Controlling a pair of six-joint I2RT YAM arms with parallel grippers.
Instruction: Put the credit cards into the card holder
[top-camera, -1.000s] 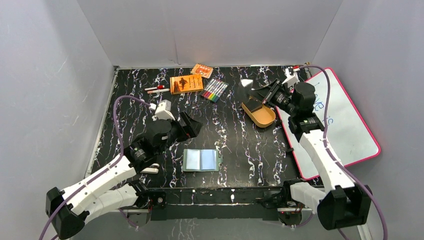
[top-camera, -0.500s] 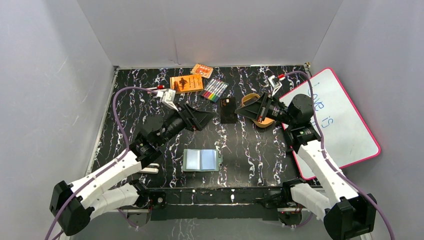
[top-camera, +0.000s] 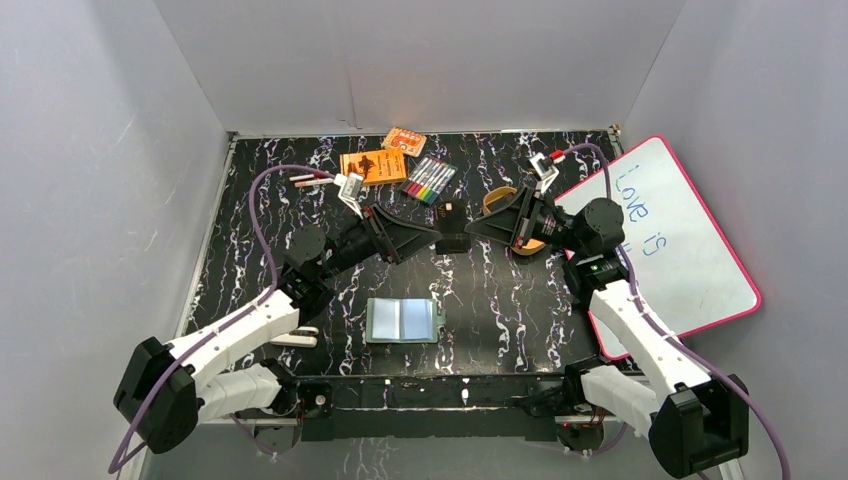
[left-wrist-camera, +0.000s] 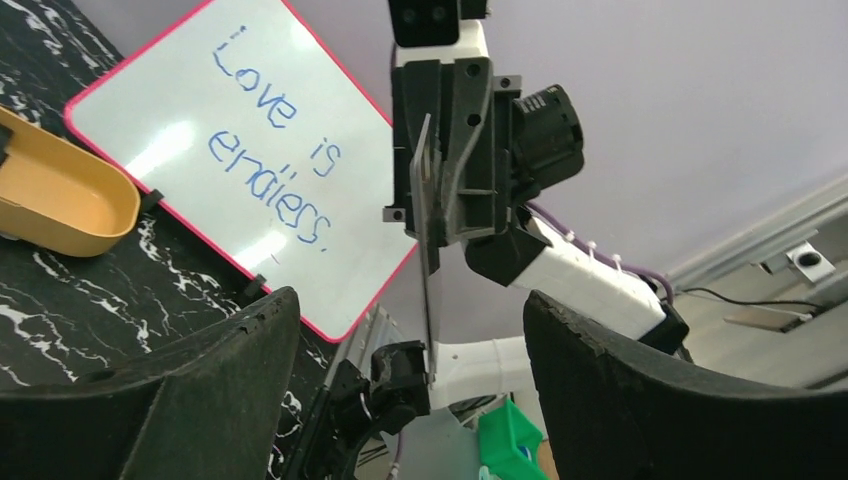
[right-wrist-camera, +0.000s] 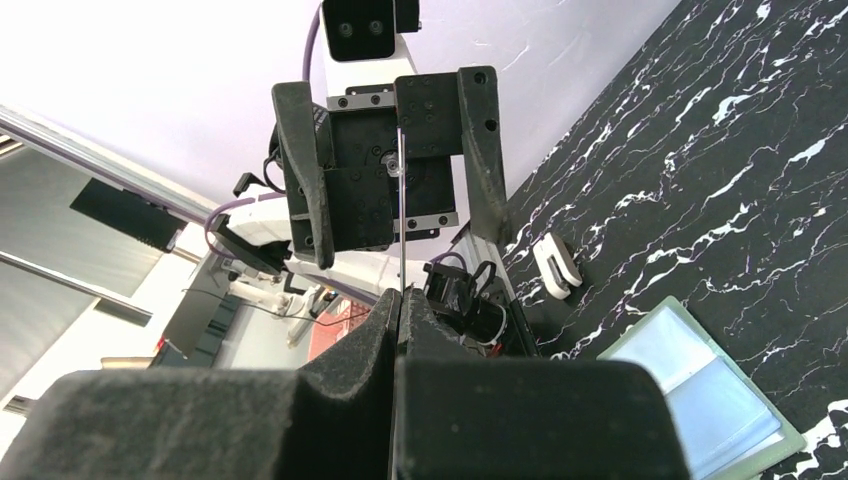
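The right gripper (top-camera: 472, 230) is clamped on 1 credit card (top-camera: 455, 228) and holds it roughly level in the air, thin edge toward the left gripper (top-camera: 428, 240). The left gripper's jaws are spread wide, apparently to receive the card in a handover. The card holder (top-camera: 402, 320) lies open on the desk (top-camera: 250, 230), near the front edge, ready for loading. Compared with half a second ago, the 2 grippers are closer together, and the card is now just in front of the left fingertips.
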